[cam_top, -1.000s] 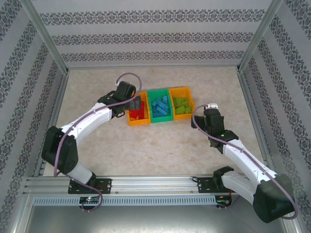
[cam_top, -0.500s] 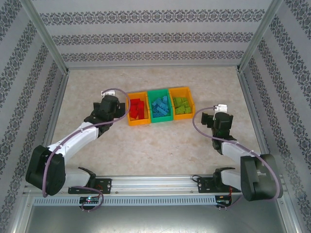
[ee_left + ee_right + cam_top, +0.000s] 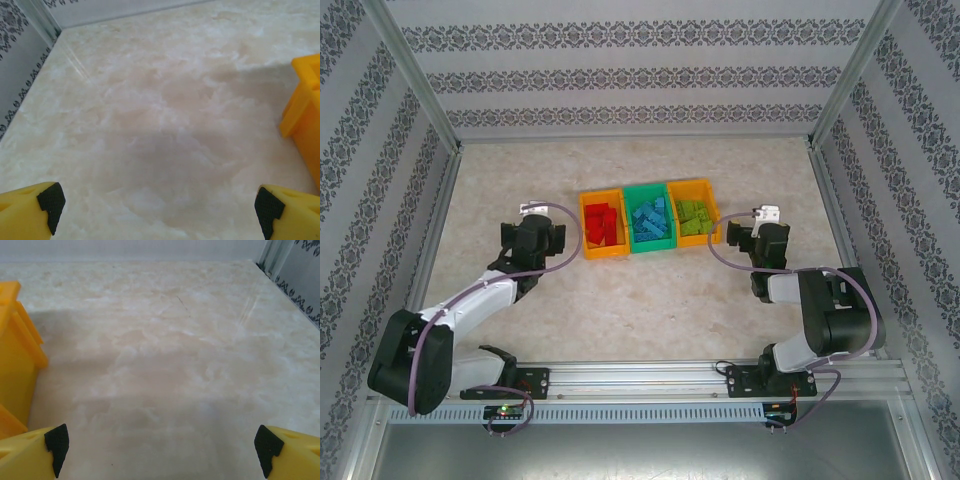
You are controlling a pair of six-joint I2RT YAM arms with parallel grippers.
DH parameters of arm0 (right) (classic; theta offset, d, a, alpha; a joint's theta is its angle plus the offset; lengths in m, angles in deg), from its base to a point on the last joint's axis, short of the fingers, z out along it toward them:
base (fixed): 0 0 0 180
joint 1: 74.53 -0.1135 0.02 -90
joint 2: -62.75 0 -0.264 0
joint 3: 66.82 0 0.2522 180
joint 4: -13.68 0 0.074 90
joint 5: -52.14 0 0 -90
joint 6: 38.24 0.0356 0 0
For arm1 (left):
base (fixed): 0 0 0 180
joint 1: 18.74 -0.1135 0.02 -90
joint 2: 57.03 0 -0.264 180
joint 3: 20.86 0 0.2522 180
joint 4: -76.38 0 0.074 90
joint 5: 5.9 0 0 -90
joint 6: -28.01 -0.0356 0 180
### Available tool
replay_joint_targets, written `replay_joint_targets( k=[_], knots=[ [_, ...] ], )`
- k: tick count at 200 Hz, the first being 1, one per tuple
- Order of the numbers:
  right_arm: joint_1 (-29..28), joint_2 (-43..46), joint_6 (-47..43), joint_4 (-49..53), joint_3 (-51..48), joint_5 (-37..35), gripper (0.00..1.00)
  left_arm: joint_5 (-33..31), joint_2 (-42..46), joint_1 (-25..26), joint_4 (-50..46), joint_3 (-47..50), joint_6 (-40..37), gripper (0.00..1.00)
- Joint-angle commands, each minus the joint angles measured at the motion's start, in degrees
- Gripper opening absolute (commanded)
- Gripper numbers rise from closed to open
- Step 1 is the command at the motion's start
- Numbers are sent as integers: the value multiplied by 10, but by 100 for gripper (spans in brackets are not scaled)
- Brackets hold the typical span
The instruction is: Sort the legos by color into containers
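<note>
Red legos (image 3: 603,224) lie in the left orange container (image 3: 605,252), blue legos (image 3: 650,219) in the green container (image 3: 652,246), lime legos (image 3: 694,216) in the right orange container (image 3: 697,241). Every brick I can see is binned. The left pincer (image 3: 160,205), over the red bin a second ago, has drawn back left over the table (image 3: 650,300), spread wide, empty. The right pincer (image 3: 162,445) has likewise retreated, spread, empty. Sort looks finished and both arms appear to be homing.
</note>
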Motion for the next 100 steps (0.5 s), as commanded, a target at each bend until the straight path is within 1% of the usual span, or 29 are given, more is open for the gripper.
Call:
replay_joint_targets(
  k=[1, 10, 26, 35, 54, 74, 100],
  knots=[
    [5, -2, -5, -38, 9, 19, 98, 12, -8, -28, 100, 42, -37, 99],
    [5, 2, -5, -24, 12, 20, 98, 33, -19, -43, 137, 61, -32, 99],
    [5, 0, -5, -30, 11, 20, 98, 78, -41, -74, 209, 92, -20, 99],
    [5, 2, -5, -28, 11, 19, 98, 95, -42, -89, 207, 87, -17, 99],
    [5, 1, -5, -29, 11, 20, 98, 148, -61, -121, 281, 102, -20, 99],
    [5, 1, -5, -29, 10, 19, 98, 206, -81, -153, 269, 84, -17, 99],
    [5, 1, -5, -30, 10, 19, 98, 251, -101, -168, 250, 62, -26, 99]
  ],
)
